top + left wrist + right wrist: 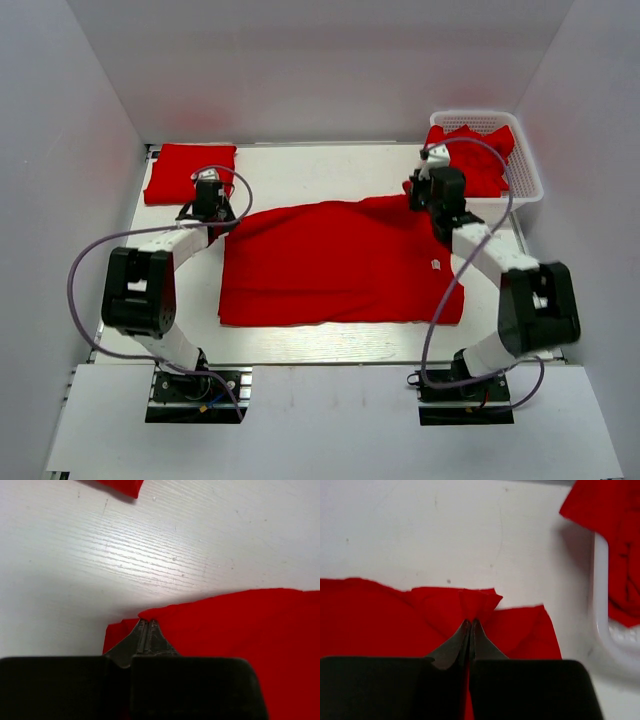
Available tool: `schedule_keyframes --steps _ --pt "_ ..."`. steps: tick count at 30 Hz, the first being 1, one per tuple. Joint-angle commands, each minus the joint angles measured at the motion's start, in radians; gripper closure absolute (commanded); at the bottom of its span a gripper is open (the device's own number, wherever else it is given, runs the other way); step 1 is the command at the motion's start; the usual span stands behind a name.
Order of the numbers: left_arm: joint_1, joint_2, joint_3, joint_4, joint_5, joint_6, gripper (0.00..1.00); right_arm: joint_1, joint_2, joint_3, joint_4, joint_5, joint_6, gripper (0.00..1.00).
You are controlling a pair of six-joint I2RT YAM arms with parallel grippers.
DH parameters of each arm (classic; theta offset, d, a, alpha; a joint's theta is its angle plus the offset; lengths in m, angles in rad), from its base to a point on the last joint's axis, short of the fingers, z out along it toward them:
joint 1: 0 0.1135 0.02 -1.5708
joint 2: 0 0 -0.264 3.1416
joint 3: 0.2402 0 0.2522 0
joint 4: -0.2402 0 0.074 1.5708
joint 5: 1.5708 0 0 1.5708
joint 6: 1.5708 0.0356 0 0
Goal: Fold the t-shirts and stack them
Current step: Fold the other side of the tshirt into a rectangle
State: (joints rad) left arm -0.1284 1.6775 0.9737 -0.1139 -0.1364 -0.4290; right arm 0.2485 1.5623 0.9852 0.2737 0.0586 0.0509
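Cloth is in both of my grippers. The left gripper point(147, 625) is closed tight on the far left corner of the spread t-shirt point(340, 265). The right gripper point(470, 622) is closed tight on a bunched fold at its far right corner. In the wrist views no gap shows between the fingers.

The spread t-shirt lies flat on the tabletop point(320, 175) with its long axis from left to right, and from both grippers its body lies toward my bases. So I judge the coming move is to carry the far edge toward me, over the near edge, with both arms together.

Both arms reach forward with the wrists bent down over the cloth. A folded t-shirt point(190, 172) lies at the far left, just beyond my left gripper, and more lie in the basket point(530, 178) at the far right.
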Motion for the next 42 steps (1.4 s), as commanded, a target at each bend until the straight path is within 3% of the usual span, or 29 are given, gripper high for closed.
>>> schedule_keyframes --steps 1,5,14,27,35,37,38,39,41,42 --pt "-0.002 -0.108 -0.053 0.031 0.000 -0.011 1.00 0.008 -0.143 -0.123 0.024 0.053 0.041 1.00" --pt "-0.002 -0.183 -0.116 0.052 0.012 -0.011 1.00 0.008 -0.336 -0.273 -0.045 0.076 0.067 1.00" --pt "-0.002 -0.283 -0.222 0.063 0.011 -0.040 1.00 0.005 -0.689 -0.439 -0.197 0.096 0.142 1.00" --pt "0.007 -0.335 -0.245 -0.015 -0.078 -0.096 1.00 0.005 -0.935 -0.533 -0.472 0.075 0.243 1.00" --pt "0.007 -0.317 -0.236 -0.079 -0.098 -0.123 1.00 0.005 -0.972 -0.595 -0.616 0.001 0.302 1.00" --pt "0.007 -0.317 -0.236 -0.114 -0.108 -0.151 0.90 0.005 -0.982 -0.596 -0.642 -0.019 0.352 0.95" --pt "0.007 -0.317 -0.224 -0.172 -0.124 -0.162 0.78 0.003 -0.981 -0.591 -0.706 -0.017 0.375 0.88" --pt "0.007 -0.317 -0.214 -0.208 -0.152 -0.195 0.40 0.002 -0.989 -0.580 -0.737 -0.005 0.401 0.81" --pt "0.007 -0.317 -0.173 -0.291 -0.201 -0.229 0.12 0.005 -1.005 -0.563 -0.830 0.013 0.522 0.59" --pt "0.007 -0.317 -0.153 -0.391 -0.272 -0.259 0.01 0.008 -1.015 -0.541 -0.858 0.041 0.544 0.43"
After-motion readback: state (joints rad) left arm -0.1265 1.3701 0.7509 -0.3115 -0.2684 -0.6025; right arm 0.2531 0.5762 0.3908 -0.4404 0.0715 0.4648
